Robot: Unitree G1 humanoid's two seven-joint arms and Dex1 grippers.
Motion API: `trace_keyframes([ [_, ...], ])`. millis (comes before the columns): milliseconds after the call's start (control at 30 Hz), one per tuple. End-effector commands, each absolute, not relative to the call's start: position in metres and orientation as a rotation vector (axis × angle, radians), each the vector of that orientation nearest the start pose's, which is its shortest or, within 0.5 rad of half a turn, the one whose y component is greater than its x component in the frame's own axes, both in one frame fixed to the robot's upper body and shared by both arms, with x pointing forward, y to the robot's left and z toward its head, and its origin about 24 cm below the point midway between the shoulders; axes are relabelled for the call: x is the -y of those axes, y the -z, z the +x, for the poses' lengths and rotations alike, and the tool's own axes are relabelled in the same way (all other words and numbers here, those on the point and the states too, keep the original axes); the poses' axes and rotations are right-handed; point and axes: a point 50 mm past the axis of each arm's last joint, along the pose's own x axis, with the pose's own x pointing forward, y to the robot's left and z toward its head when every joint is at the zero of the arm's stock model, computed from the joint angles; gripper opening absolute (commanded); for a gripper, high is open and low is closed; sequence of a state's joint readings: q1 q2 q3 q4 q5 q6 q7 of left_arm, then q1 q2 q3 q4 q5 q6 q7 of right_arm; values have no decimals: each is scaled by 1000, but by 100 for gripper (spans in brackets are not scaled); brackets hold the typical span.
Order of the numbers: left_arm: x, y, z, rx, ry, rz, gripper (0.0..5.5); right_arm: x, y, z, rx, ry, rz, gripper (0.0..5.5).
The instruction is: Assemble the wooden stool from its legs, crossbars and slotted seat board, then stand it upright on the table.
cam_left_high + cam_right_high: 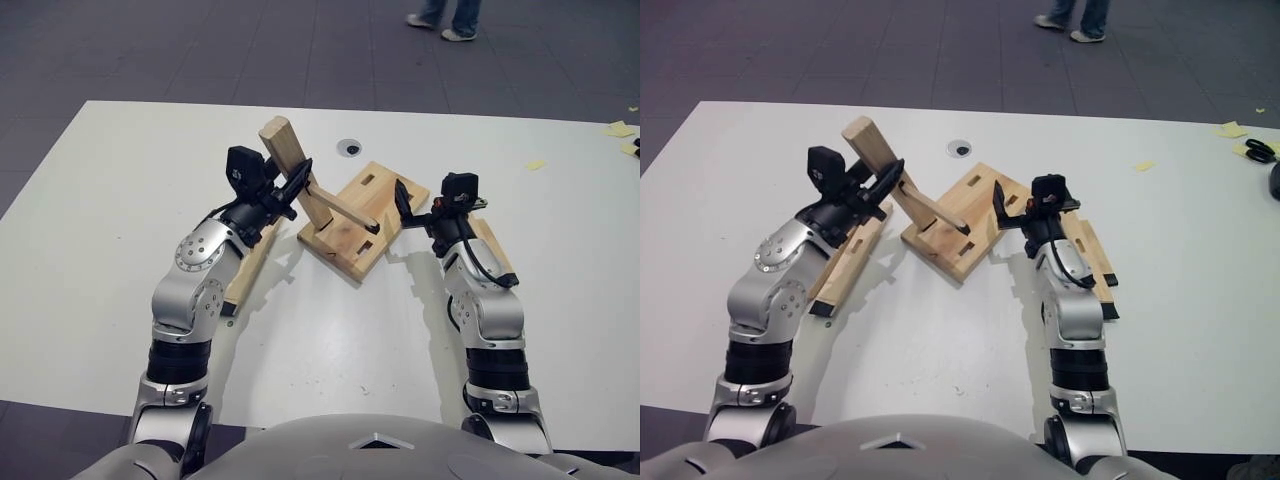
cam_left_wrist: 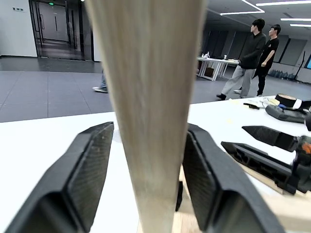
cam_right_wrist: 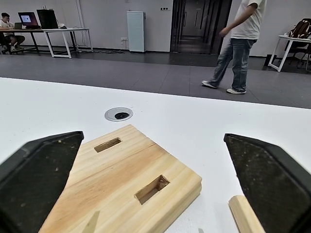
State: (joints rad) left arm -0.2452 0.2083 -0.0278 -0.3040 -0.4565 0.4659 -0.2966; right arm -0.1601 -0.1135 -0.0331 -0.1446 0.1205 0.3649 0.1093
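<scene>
Nearest, flat on the white table (image 1: 120, 200) just left of the seat board (image 1: 345, 243): a loose wooden leg (image 1: 245, 270) with a dark end cap, partly under the left forearm. Just right of the seat board, under the right forearm: a second loose leg (image 1: 492, 245), also flat. At the seat board's right edge: the right gripper (image 1: 412, 205), fingers spread wide, gripping nothing. Flat on the table, slots facing up: the seat board itself. Rising tilted from its top face, leaning left and away: the held leg (image 1: 285, 145), clamped between the fingers of the left gripper (image 1: 300, 185). Beyond the seat board: a round cable port (image 1: 349, 147). Far right of it: yellow paper scraps (image 1: 620, 129).
</scene>
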Motion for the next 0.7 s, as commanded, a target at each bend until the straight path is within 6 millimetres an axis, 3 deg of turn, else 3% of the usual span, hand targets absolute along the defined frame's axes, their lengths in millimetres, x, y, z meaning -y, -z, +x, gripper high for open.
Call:
trace_keyframes([
  [33, -123, -152, 279, 114, 590, -193, 310, 156, -84, 281, -63, -142, 12, 540],
  [167, -125, -176, 285, 188, 610, -199, 381, 156, -83, 282, -64, -142, 12, 540],
  [333, -141, -223, 299, 327, 568, -147, 462, 155, -83, 282, -64, -143, 14, 540],
  [467, -143, -257, 303, 404, 606, -142, 533, 155, -83, 283, -61, -142, 15, 540],
  [700, -136, -270, 319, 387, 690, -216, 538, 154, -85, 287, -51, -142, 16, 540],
])
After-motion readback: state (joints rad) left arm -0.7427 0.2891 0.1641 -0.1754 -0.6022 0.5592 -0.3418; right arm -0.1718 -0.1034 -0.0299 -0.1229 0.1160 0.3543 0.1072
